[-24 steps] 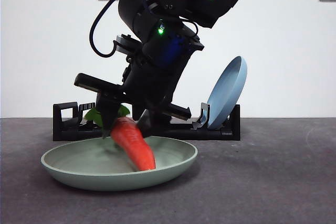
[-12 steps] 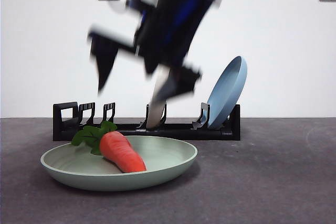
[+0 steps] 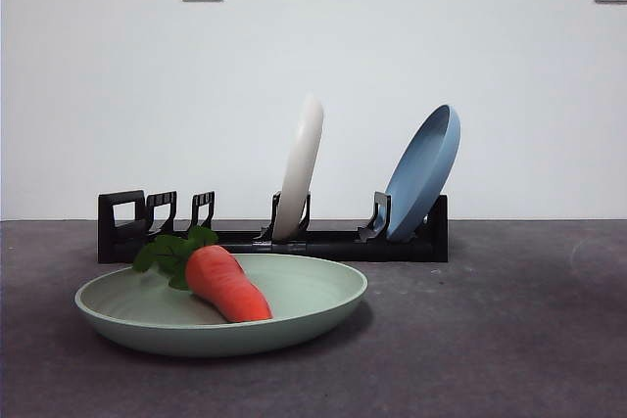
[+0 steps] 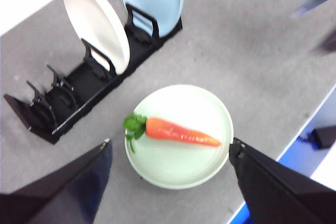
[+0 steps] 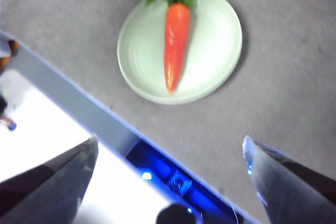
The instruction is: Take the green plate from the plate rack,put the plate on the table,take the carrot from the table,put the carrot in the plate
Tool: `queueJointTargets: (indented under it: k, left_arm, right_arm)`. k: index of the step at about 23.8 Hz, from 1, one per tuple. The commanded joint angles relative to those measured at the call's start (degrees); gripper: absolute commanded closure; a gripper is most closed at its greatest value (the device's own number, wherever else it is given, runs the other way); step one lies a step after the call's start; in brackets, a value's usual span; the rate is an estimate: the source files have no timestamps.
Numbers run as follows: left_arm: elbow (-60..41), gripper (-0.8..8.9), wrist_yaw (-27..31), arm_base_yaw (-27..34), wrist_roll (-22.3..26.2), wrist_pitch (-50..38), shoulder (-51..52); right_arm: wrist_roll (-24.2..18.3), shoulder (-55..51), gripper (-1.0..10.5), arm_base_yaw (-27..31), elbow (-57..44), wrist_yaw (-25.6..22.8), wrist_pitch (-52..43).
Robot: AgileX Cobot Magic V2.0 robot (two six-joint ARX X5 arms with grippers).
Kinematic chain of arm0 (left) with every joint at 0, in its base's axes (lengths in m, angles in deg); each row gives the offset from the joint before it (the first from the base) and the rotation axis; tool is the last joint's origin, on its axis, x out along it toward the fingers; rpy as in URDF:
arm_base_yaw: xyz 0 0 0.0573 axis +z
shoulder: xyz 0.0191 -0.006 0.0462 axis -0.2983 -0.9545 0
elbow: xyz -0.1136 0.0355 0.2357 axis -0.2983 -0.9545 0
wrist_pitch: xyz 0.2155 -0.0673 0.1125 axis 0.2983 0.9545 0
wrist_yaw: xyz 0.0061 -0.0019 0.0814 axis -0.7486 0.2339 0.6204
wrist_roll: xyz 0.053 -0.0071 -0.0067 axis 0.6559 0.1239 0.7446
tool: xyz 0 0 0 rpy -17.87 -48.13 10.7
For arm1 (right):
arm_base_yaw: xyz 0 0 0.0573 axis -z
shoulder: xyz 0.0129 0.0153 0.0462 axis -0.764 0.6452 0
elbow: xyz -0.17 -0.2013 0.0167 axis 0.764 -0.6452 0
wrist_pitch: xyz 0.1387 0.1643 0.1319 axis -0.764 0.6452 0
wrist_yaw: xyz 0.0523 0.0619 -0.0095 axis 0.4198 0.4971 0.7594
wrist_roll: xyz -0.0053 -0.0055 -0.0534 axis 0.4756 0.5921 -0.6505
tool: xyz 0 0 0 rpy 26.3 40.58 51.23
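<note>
The carrot (image 3: 227, 284) lies in the green plate (image 3: 313, 307) on the worktop (image 3: 490, 340); both hands (image 4: 170, 153) (image 5: 170, 145), somewhat blurred, hang released above.

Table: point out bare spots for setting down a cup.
Bare dark grey table lies beside the pale green plate, on the blue plate's side, before the black rack. Crowded: the orange carrot fills the green plate; the cream plate occupies the rack.
</note>
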Motion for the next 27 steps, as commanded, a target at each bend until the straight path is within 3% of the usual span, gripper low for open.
queueJointTargets:
  k: [1, 4, 7, 8, 27]
  left_arm:
    - [-0.15, 4.41, -0.02, -0.17, -0.39, 0.87, 0.13]
    - [-0.15, 4.96, -0.04, -0.17, -0.44, 1.73, 0.13]
    - [-0.15, 7.41, -0.02, -0.17, -0.61, 2.38, 0.13]
    - [-0.15, 8.17, -0.02, -0.17, -0.61, 2.36, 0.13]
    - [-0.15, 8.16, 0.31, -0.17, -0.42, 2.25, 0.13]
  right_arm:
    - [-0.57, -2.67, 4.8, -0.15, -0.17, 0.04, 2.64]
    - [-0.59, -5.2, 6.1, -0.15, -0.2, 0.04, 4.22]
    - [-0.98, -6.6, 9.2, -0.15, -0.17, 0.02, 4.79]
    - [-1.55, -6.86, 9.7, -0.15, -0.17, 0.02, 4.79]
    - [-1.53, -7.26, 9.5, -0.13, -0.17, -0.37, 4.5]
